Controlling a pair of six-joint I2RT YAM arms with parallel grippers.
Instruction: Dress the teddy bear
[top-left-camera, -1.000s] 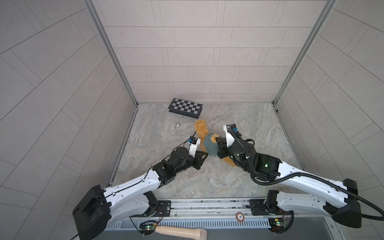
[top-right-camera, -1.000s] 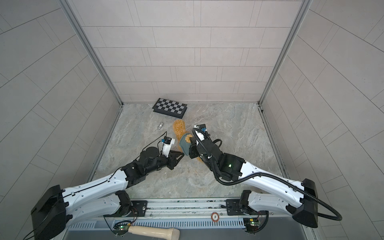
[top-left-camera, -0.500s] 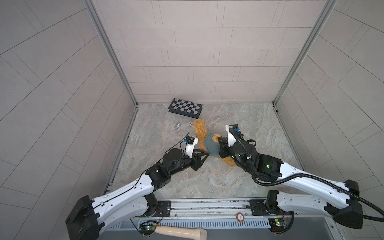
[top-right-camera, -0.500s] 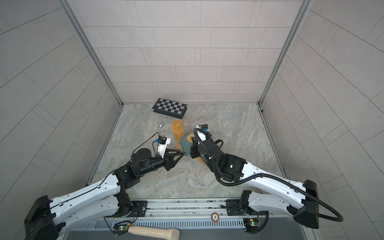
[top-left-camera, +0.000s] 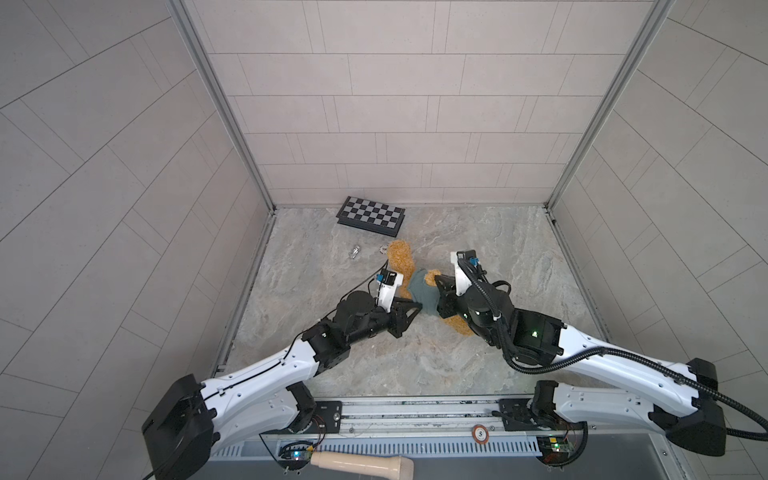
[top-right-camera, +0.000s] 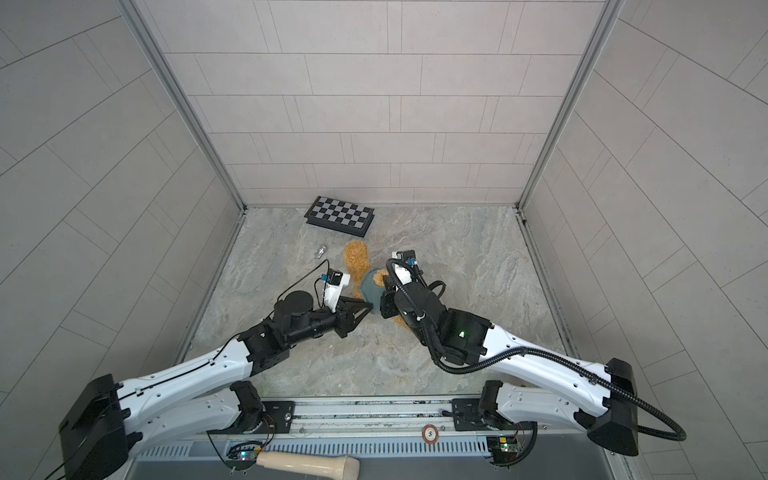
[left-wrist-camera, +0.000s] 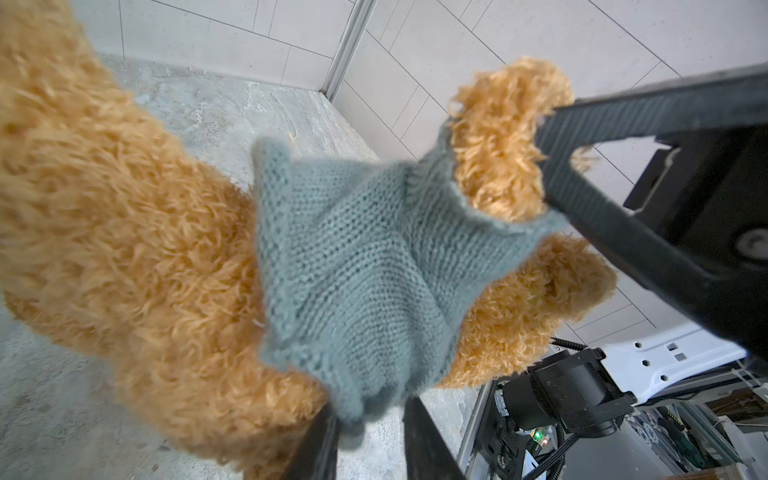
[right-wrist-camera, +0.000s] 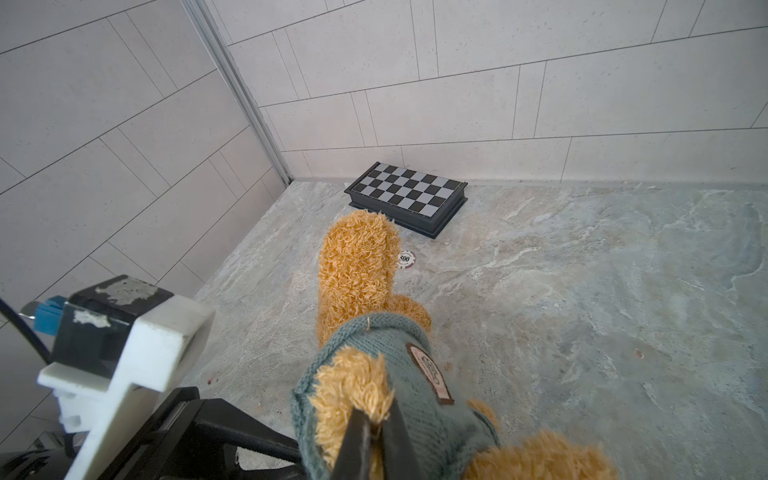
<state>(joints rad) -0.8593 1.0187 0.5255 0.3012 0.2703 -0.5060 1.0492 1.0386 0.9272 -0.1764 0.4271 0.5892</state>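
The teddy bear (top-left-camera: 400, 259) (top-right-camera: 356, 255) lies on the marble floor, a grey-green knitted sweater (top-left-camera: 422, 291) (top-right-camera: 371, 289) pulled part-way over it. In the left wrist view the sweater (left-wrist-camera: 353, 257) is stretched over the bear's fur (left-wrist-camera: 104, 208), and my left gripper (left-wrist-camera: 368, 415) (top-left-camera: 417, 306) is open around its bunched hem. In the right wrist view my right gripper (right-wrist-camera: 376, 415) (top-left-camera: 438, 286) is shut on a furry paw poking out of a sweater (right-wrist-camera: 415, 399) opening. One bare leg (right-wrist-camera: 357, 266) points toward the back wall. The bear's head is hidden.
A folded chessboard (top-left-camera: 371, 216) (right-wrist-camera: 407, 195) lies at the back wall. A poker chip (right-wrist-camera: 406, 259) sits beside the bear's leg. A small clear object (top-left-camera: 354, 251) lies to the left. A wooden handle (top-left-camera: 361, 461) rests beyond the front rail. Tiled walls enclose three sides.
My left gripper drew back a little, widened slightly, then moved right onto the sweater hem and is still open. The right gripper has kept its hold in place.
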